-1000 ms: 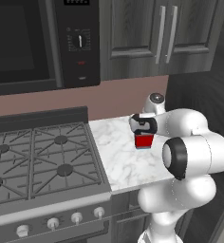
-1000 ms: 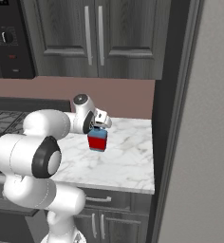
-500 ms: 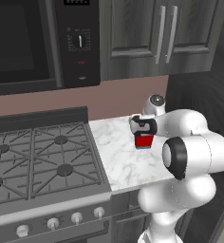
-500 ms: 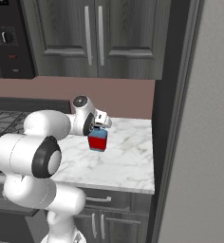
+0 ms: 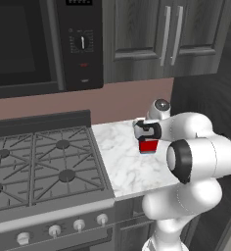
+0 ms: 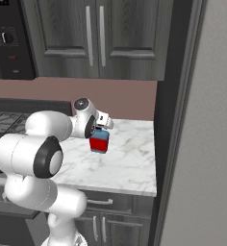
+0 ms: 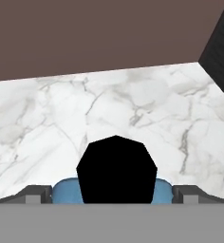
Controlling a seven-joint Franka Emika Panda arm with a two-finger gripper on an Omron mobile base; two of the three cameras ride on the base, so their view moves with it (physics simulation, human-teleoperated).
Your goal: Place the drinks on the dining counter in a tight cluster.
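A squat red-and-blue bottle with a black cap stands upright on the small marble worktop beside the stove. In the right base view the bottle sits about midway between the back and front of that worktop. My gripper hangs right over it, open, one finger on each side. In the hand view the black cap and blue shoulders lie between my fingertips, and the gripper is centred on them. The dining counter is out of view.
The gas stove adjoins the worktop on the left, with a microwave above it. Dark wall cabinets hang over the brown backsplash. A dark tall panel bounds the worktop on the right.
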